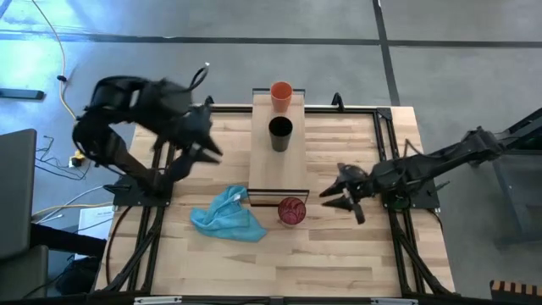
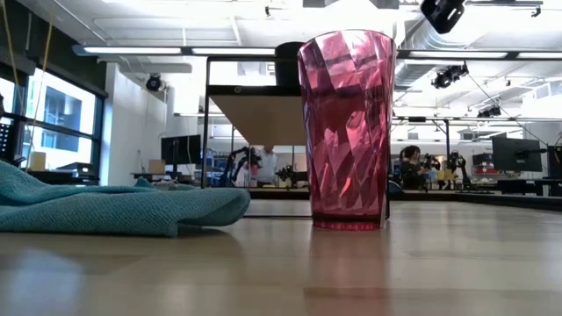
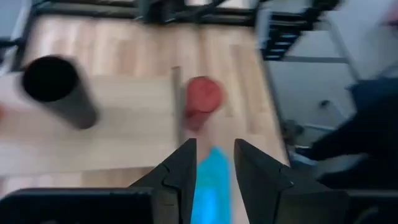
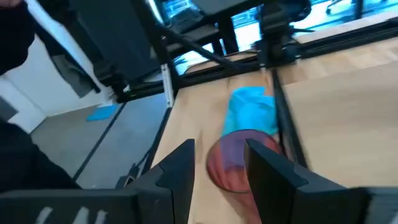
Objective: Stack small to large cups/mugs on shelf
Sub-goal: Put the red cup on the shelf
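A: High view, any writing?
B: None readable. Orange cup [image 1: 281, 93] and black cup [image 1: 280, 133] stand on the shelf [image 1: 264, 165]; pink cup [image 1: 291, 210] stands on the table [image 1: 356, 263] by the shelf's framed end, cloth [image 1: 227, 216] beside it.
A: Claws?
B: Right gripper [image 1: 337, 202], fingers apart, empty, near the pink cup. Left gripper [image 1: 207, 151], apart, left of the shelf.
A: Low view?
B: Pink cup upright.
A: Wrist views?
B: Right claw faces the pink cup, not touching

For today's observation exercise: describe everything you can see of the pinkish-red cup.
The pinkish-red cup is a tall, see-through tumbler of faceted, plastic-looking material, wider at the rim than at the base. It stands upright and empty on the tabletop, just off the shelf's black-framed end, with the blue cloth lying beside it. Nothing grips it; the right gripper is open nearby, facing it.
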